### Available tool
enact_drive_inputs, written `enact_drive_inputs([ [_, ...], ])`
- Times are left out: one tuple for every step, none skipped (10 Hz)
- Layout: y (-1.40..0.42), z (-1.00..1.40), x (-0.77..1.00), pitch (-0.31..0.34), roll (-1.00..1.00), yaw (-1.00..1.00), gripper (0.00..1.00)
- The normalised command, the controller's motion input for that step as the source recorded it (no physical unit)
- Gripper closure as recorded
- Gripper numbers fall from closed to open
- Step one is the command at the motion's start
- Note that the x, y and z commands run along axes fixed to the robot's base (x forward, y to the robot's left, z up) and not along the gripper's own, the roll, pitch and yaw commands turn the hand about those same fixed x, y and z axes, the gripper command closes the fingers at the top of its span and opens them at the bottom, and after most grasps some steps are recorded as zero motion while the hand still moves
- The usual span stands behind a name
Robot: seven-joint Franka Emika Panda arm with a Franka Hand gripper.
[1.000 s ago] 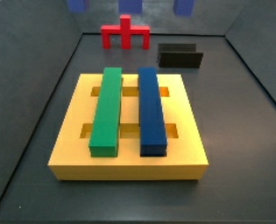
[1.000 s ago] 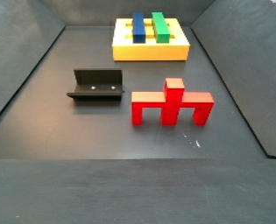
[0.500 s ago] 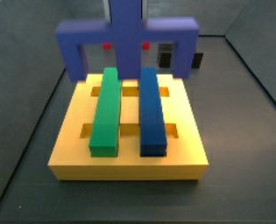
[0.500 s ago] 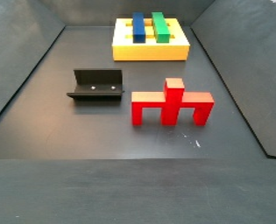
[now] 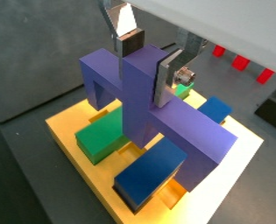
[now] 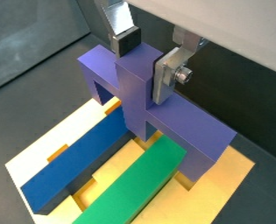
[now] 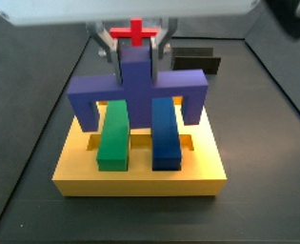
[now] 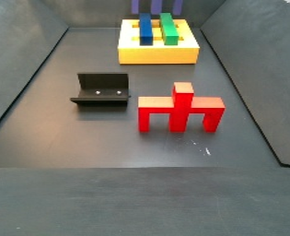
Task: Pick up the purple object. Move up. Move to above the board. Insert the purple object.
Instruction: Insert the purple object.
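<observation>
My gripper [image 7: 137,52] is shut on the raised central post of the purple object [image 7: 137,88], over the yellow board [image 7: 139,177]. Both wrist views show the fingers clamping the post, in one [image 5: 148,61] and the other [image 6: 147,59]. The purple crossbar [image 5: 164,118] is held above the green bar [image 7: 114,133] and the dark-blue bar [image 7: 168,133], which rest in the board's slots. Its outer legs hang down at the board's sides, close to the top face; I cannot tell whether they touch. In a side view only the leg tips [image 8: 136,5] show above the board [image 8: 159,55].
The red piece [image 8: 180,109] stands on the dark floor away from the board and also shows behind the gripper [image 7: 137,33]. The black fixture [image 8: 100,90] stands beside the red piece and shows behind the board [image 7: 197,59]. Dark walls enclose the floor.
The purple object, its legs already showing at the top edge of a side view a second ago, was held high behind the board. It has since moved down and forward over the board.
</observation>
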Motion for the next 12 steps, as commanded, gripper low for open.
enact_drive_inputs([
  [-0.02,-0.29,0.00,-0.093,0.02,0.03,1.00],
  [-0.07,-0.19,0.03,-0.036,0.06,0.01,1.00],
  [0.00,-0.18,-0.03,-0.044,0.04,0.00,1.00],
  [-0.07,-0.11,-0.01,-0.039,0.04,0.00,1.00],
  [-0.10,-0.17,0.00,-0.074,0.00,0.00,1.00],
  [-0.06,-0.20,0.00,-0.083,0.00,0.00,1.00],
  [-0.06,-0.19,0.00,-0.071,0.00,0.00,1.00],
  [-0.06,-0.19,0.00,-0.090,0.00,0.01,1.00],
  [-0.03,-0.17,0.00,-0.090,0.00,0.02,1.00],
  [0.00,-0.16,0.00,-0.084,0.00,0.01,1.00],
  [0.00,-0.13,-0.02,-0.060,0.00,0.00,1.00],
  [0.00,-0.09,-0.03,-0.044,0.00,0.00,1.00],
])
